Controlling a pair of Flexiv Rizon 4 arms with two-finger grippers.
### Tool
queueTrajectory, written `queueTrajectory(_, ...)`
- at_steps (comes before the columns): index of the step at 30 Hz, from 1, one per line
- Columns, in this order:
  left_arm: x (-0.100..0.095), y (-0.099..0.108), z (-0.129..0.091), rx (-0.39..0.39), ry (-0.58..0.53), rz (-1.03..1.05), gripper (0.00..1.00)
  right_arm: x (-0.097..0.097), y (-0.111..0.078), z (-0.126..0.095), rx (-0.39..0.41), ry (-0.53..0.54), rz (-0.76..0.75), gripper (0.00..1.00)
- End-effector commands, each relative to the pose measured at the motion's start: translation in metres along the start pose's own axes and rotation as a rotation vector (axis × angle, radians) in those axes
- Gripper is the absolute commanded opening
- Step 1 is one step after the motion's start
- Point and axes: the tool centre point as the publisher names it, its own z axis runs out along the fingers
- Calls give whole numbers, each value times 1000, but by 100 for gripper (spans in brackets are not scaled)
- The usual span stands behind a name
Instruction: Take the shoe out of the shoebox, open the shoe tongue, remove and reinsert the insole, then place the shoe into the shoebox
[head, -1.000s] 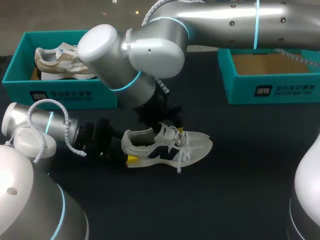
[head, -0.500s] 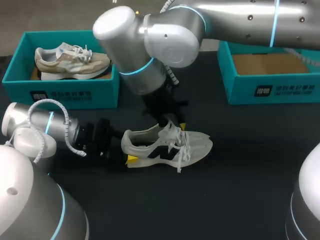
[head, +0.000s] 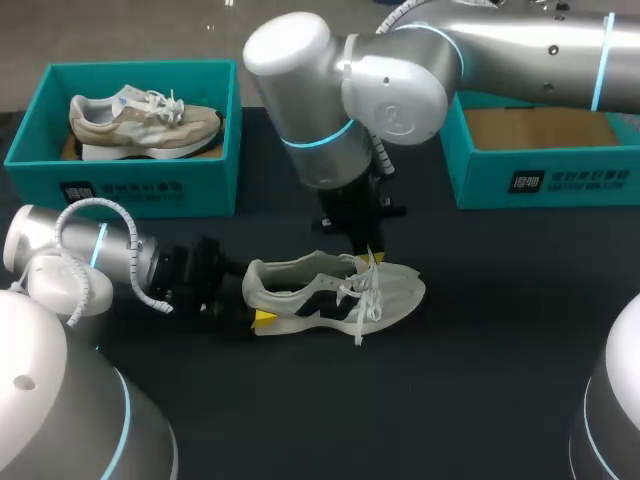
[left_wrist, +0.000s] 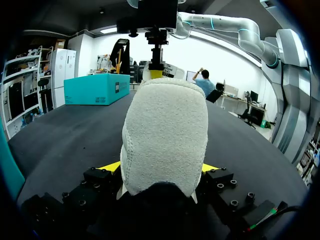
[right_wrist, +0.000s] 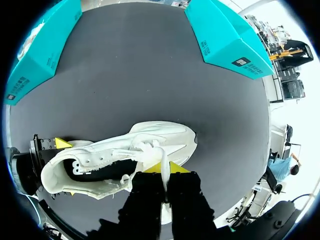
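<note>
Lying on its sole on the black table (head: 480, 380), the white shoe (head: 330, 295) is outside both boxes in the head view. The left gripper (head: 258, 318) meets it at the heel, one yellow tip showing against the sole. The right gripper (head: 370, 258) hangs straight above the shoe's middle, its tips just over the tongue. Beyond the left arm, well apart from its gripper, stands a teal shoebox (head: 130, 190) with a beige shoe (head: 140, 120) inside. A second shoebox (head: 540, 180), showing its brown floor, stands off to the right gripper's far side.

From the left wrist, the shoe's heel (left_wrist: 165, 135) fills the space between the left gripper's (left_wrist: 161, 169) fingers. A yellow fingertip (left_wrist: 111, 166) shows at each side of the heel, so this tool is clamped on the shoe. Ahead, past the collar, the right gripper (left_wrist: 156, 74) hangs over the shoe. The second shoebox (left_wrist: 97, 89) stands far ahead and to one side.

From the right wrist, the right gripper (right_wrist: 167, 168) is narrow, and a white lace (right_wrist: 163, 175) runs taut from the shoe up between its fingers, pinched there. The shoe (right_wrist: 115, 160) lies directly under it. The left gripper (right_wrist: 66, 168) holds the heel end. Both boxes lie well ahead, one to each side: the teal shoebox (right_wrist: 40, 55) and the second shoebox (right_wrist: 220, 35).
</note>
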Motion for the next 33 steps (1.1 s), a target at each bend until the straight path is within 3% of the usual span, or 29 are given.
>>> queueTrajectory(1, -2, 5, 1, -3, 1, -1, 0, -12, 4, 12, -12, 85, 2, 7)
queueTrajectory(8, -2, 5, 1, -3, 1, -1, 0, -30, 10, 33, 5, 84, 45, 13)
queueTrajectory(15, -2, 5, 1, -3, 1, -1, 0, -33, 8, 57, 20, 87, 84, 19)
queueTrajectory(18, -2, 5, 1, -3, 1, -1, 0, -34, 7, 62, 20, 86, 100, 30)
queueTrajectory(21, -2, 5, 1, -3, 1, -1, 0, -35, 3, 58, 2, 94, 115, 42)
queueTrajectory(29, -2, 5, 1, -3, 1, -1, 0, -43, 3, 39, -40, 102, 123, 49)
queueTrajectory(33, -2, 5, 1, -3, 1, -1, 0, -46, 3, 17, -92, 122, 123, 73)
